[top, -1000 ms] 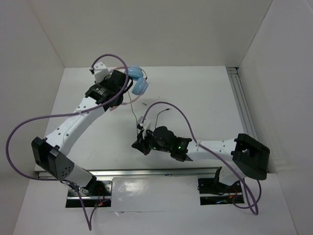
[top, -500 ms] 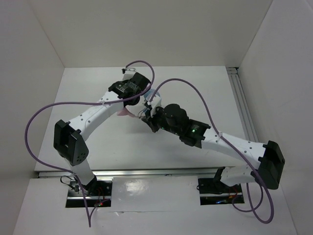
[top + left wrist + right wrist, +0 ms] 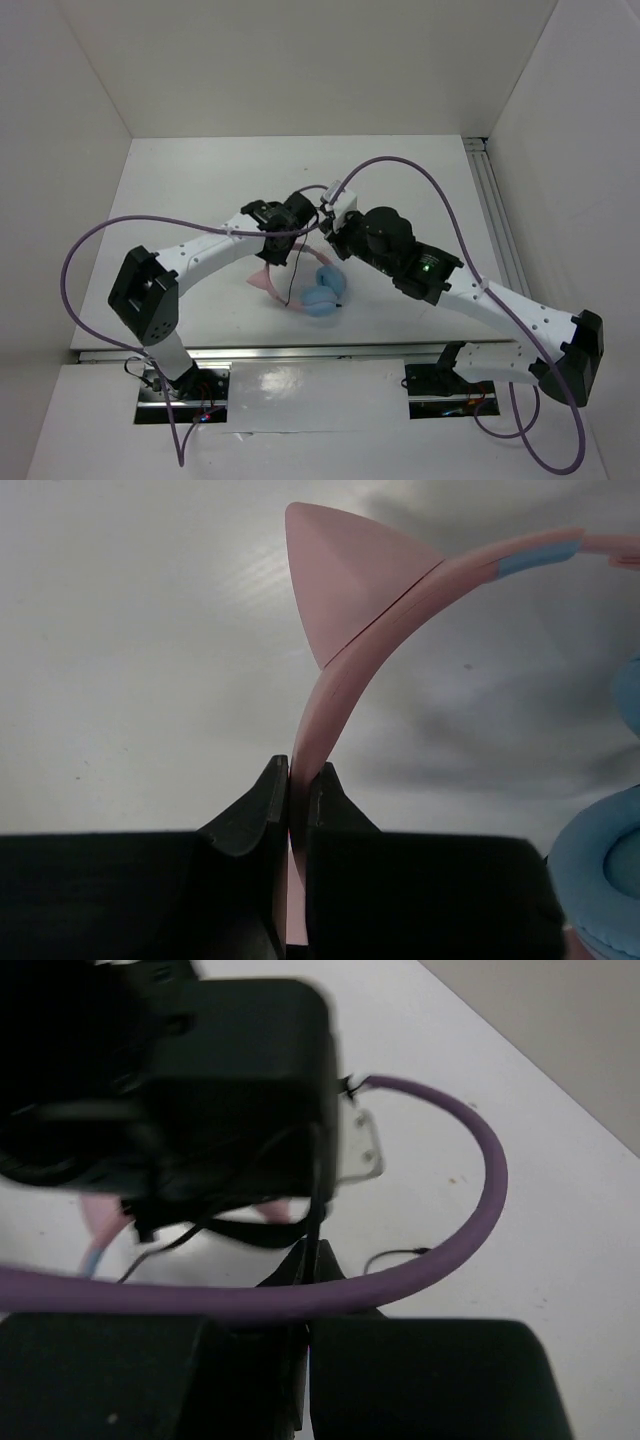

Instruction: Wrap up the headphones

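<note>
The headphones have a pink cat-eared headband and light blue ear cups; they hang low over the table at centre front. My left gripper is shut on the headband. In the left wrist view its gripper pinches the band just below a cat ear, with an ear cup at the right. My right gripper sits close beside the left one. It is shut on the thin black cable, which also hangs down by the ear cups.
Thick purple robot cables arch over both arms and one crosses right in front of the right fingers. The left gripper's black body fills the upper right wrist view. White walls enclose the table; a rail runs along its right edge.
Both arms swung toward the centre. The left gripper carried the headphones from the back to the centre front. The right gripper rose higher over the table.
</note>
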`<state>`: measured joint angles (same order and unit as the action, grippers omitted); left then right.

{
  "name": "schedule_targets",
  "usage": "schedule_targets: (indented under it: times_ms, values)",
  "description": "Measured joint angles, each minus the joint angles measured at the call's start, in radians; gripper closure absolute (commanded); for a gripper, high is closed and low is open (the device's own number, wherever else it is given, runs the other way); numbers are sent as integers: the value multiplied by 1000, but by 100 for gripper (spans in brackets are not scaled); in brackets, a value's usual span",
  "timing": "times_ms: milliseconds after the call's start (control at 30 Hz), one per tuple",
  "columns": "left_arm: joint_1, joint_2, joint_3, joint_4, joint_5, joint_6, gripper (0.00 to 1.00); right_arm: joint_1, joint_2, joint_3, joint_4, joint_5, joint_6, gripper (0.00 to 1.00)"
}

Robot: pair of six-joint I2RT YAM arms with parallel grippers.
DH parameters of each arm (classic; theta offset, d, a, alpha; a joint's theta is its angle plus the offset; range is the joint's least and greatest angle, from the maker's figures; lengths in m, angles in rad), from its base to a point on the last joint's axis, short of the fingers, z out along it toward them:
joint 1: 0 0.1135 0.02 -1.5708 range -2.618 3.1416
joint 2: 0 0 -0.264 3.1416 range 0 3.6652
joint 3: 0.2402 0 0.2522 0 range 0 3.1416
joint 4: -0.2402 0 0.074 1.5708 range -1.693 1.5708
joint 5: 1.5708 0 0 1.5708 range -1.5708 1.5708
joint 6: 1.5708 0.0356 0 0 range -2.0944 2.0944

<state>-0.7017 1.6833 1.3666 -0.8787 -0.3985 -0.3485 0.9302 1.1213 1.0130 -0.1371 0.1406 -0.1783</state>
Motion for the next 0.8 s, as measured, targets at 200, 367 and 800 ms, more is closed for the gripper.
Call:
schedule_targets:
  times_ms: [200,367,800]
  values:
    - [-98,-90,-73,1,90,10,100,-87,2,0,-4,38,-16,100]
    - [-155,-249,-100,-7,132,13,100,-173,2,-12,10,28,-21,100]
    - [-219,-476,-111,-44,211,31,100,-332,26,-60,50,-130,10,100]
